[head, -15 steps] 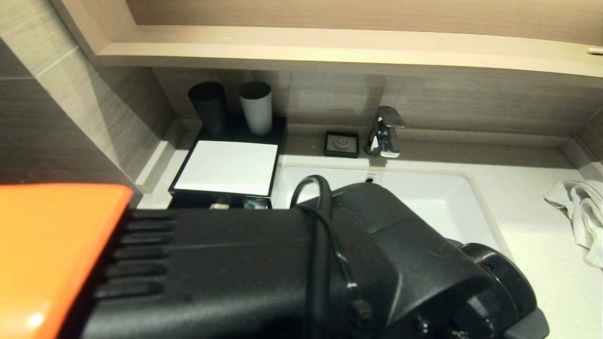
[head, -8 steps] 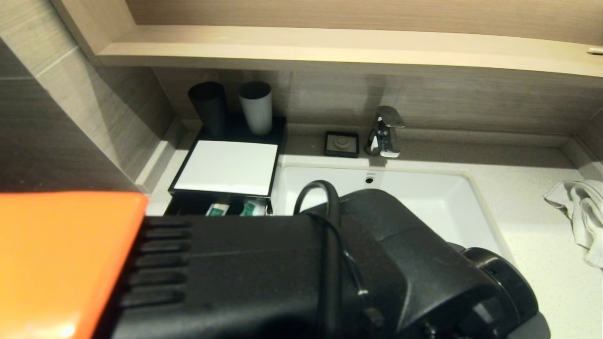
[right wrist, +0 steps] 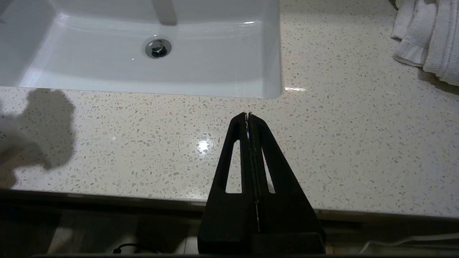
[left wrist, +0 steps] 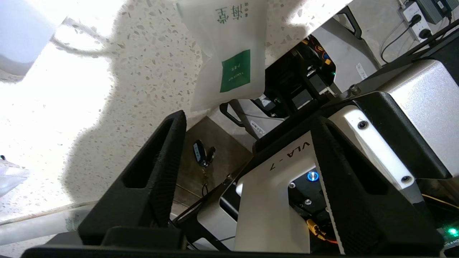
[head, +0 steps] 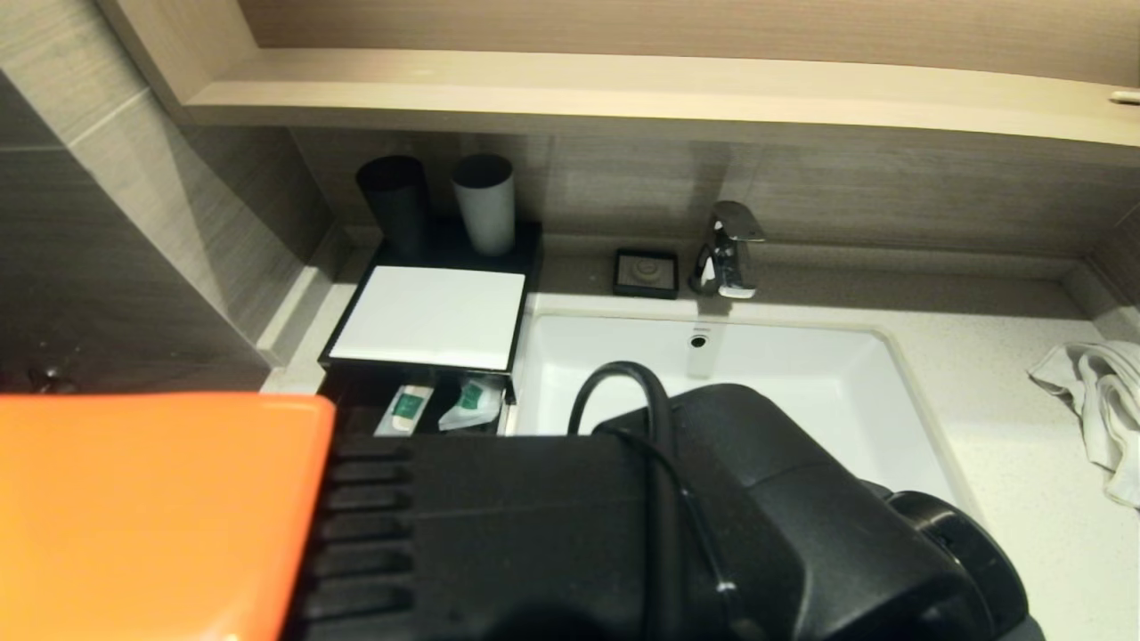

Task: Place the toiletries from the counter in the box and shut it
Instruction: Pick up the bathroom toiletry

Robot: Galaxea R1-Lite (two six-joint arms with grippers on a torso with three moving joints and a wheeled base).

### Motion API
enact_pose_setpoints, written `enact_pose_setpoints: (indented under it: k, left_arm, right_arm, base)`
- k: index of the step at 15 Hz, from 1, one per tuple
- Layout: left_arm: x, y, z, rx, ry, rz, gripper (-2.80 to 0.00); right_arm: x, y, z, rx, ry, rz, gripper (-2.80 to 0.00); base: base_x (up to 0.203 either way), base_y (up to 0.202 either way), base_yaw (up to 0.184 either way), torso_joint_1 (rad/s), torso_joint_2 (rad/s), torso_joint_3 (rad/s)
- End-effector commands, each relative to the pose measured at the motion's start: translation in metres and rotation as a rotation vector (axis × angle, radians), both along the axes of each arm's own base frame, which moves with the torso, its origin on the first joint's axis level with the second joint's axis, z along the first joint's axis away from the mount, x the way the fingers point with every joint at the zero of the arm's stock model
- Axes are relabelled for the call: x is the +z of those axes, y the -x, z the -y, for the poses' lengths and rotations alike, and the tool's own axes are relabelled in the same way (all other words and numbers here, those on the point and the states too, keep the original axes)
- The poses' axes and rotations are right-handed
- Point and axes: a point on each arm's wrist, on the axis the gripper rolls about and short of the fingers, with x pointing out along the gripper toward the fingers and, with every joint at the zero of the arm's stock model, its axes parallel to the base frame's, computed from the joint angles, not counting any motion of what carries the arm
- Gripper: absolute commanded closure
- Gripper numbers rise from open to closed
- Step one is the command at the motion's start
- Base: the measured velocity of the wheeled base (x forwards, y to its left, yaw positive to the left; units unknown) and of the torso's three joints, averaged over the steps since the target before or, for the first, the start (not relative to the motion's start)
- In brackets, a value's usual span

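Note:
The black box (head: 427, 316) with a white top stands at the counter's (head: 1024, 463) back left, its drawer (head: 356, 405) pulled out. Two toiletries packets (head: 405, 409) (head: 472, 402) with green labels lie inside it. My left arm (head: 579, 534) fills the near part of the head view and hides its own gripper there. In the left wrist view the left gripper (left wrist: 247, 120) is open and holds nothing. A flat packet with a green square label (left wrist: 229, 61) lies just beyond its fingertips, overhanging the counter's (left wrist: 143, 71) front edge. The right gripper (right wrist: 248, 115) is shut above the counter's front edge.
A black cup (head: 396, 205) and a grey cup (head: 485, 203) stand on the back of the box's top. The white basin (head: 802, 383), the faucet (head: 730, 249) and a small black soap dish (head: 646, 271) are to the right. A towel (head: 1095, 401) lies far right. A wooden shelf (head: 623, 89) hangs overhead.
My left arm has drawn back toward the near side, uncovering the open drawer and the two packets in it. The left gripper has opened.

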Motion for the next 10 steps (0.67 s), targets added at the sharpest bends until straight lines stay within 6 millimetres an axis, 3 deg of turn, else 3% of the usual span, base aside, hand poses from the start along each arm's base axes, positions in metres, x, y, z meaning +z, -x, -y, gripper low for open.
enact_pose_setpoints:
  k: [1, 10]
  left_arm:
    - [-0.005, 0.002, 0.002, 0.010, -0.017, -0.005, -2.80]
    - [-0.016, 0.005, 0.008, 0.001, -0.049, -0.003, -2.80]
  right_arm:
    - [0.000, 0.000, 0.000, 0.000, 0.000, 0.000, 0.00]
    - [0.000, 0.000, 0.000, 0.000, 0.000, 0.000, 0.00]
  base:
    - [0.000, 0.000, 0.000, 0.000, 0.00, 0.000]
    - [0.000, 0.000, 0.000, 0.000, 0.00, 0.000]
